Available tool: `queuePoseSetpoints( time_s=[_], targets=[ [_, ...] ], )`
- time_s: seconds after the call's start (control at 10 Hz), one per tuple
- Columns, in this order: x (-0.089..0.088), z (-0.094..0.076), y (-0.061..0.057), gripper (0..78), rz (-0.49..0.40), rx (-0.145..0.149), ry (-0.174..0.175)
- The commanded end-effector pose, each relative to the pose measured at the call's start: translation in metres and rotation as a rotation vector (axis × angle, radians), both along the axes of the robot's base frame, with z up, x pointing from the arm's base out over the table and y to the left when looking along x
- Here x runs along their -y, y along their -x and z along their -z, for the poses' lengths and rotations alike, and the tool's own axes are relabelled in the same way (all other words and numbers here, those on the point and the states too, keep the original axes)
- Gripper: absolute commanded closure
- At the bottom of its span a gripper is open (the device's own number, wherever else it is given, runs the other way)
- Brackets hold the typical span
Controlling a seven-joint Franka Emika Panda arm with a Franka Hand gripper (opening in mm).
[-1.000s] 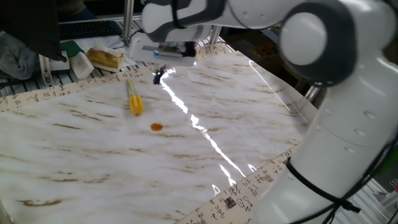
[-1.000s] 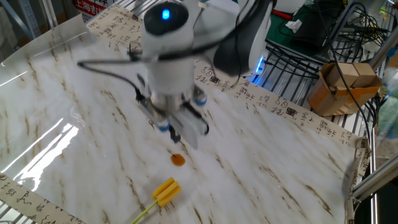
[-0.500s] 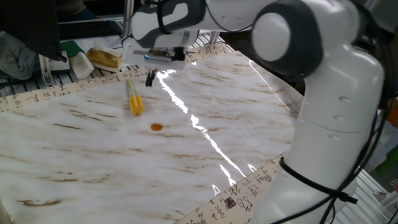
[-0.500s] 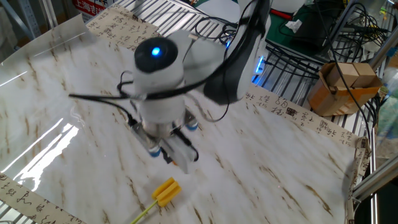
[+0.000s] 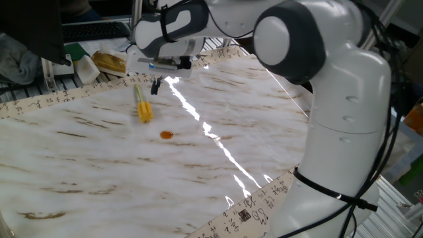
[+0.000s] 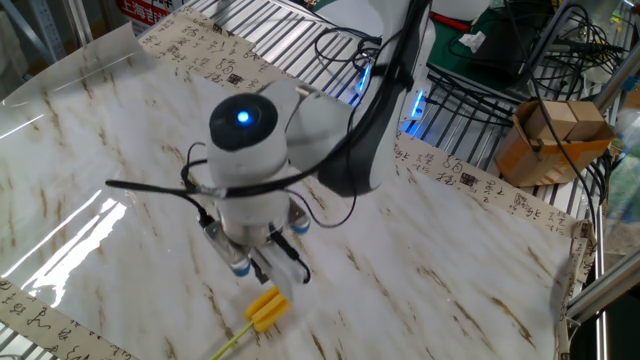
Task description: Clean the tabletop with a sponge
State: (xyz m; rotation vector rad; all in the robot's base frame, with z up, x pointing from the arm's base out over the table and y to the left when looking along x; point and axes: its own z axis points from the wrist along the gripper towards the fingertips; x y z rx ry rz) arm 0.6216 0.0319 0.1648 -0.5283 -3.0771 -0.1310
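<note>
Clearly, from one fixed view, our main worry is the thin stick handle: the sponge (image 5: pixel 143 106) lies flat on the table (image 5: pixel 264 119), just below and slightly left of the claw (image 5: pixel 156 84), and a descent that lands on the handle instead of straddling it could flick the sponge away or tip it out of line. We judge that a claw coming down too hard could also scrape the glossy surface. The small orange stain (image 5: pixel 166 135) sits a little beyond the sponge head, on the side away from the claw, so a nudged sponge could smear it before we have a grip. The arm reaches far across the table, wrist bent down, dark fingertips pointing at the surface. We see nothing between them, but cannot tell how wide they stand.

Seen from the other fixed view, the wrist hangs nearly over the sponge (image 6: pixel 266 307), with the claw (image 6: pixel 268 272) just above its yellow head and the stain hidden. Its fingers look shut and empty, though the angle leaves us unsure. The forearm folds back over the table (image 6: pixel 470 260) behind it.
</note>
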Motion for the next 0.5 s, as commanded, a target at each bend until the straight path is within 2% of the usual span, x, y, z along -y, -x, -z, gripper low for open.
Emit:
queuePoseSetpoints(
  time_s=[0.1,0.5],
  targets=[
    [-0.001,0.016,-0.013,77.6,-0.002,0.034,-0.001],
    [0.004,0.030,-0.027,77.6,-0.006,0.043,0.007]
  ],
)
